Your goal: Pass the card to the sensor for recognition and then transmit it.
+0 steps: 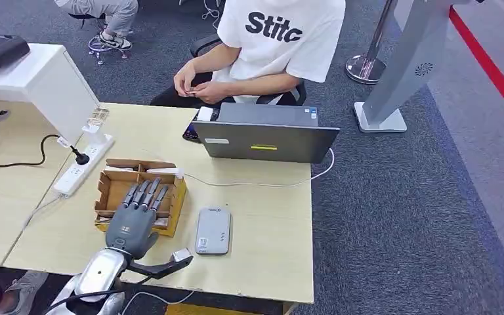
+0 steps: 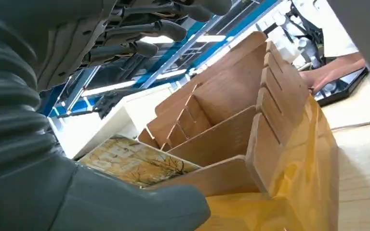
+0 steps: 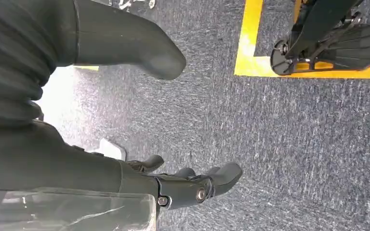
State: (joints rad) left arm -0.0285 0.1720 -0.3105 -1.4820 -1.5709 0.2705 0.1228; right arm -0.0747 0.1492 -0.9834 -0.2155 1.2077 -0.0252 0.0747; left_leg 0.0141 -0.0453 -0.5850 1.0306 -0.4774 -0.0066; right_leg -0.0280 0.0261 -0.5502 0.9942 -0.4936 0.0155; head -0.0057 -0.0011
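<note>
The left hand (image 1: 133, 220) lies palm down over the near half of the cardboard box (image 1: 111, 186), its fingers (image 1: 146, 194) stretched forward side by side across the dividers. From above it covers whatever sits beneath its palm, so a grip cannot be read there. In the left wrist view the fingers (image 2: 139, 31) are extended above the brown slats while the thumb (image 2: 139, 207) runs low, and a card (image 2: 137, 161) with a yellowish printed face stands tilted on edge at the box's near side; whether any finger touches it cannot be told, and its near end is cut off behind the thumb. The grey sensor (image 1: 212, 230) lies flat on the table (image 1: 269, 223) just to the thumb side of the hand, apart from the box, close to the table's near edge. Beyond the fingertips a laptop (image 1: 266, 134) stands with its lid toward the hand, a person (image 1: 262, 52) seated behind it, head out of frame. Bare tabletop lies past the sensor up to a white cable. The right hand (image 3: 125, 139) hangs above dark carpet, fingers loosely parted, holding nothing
</note>
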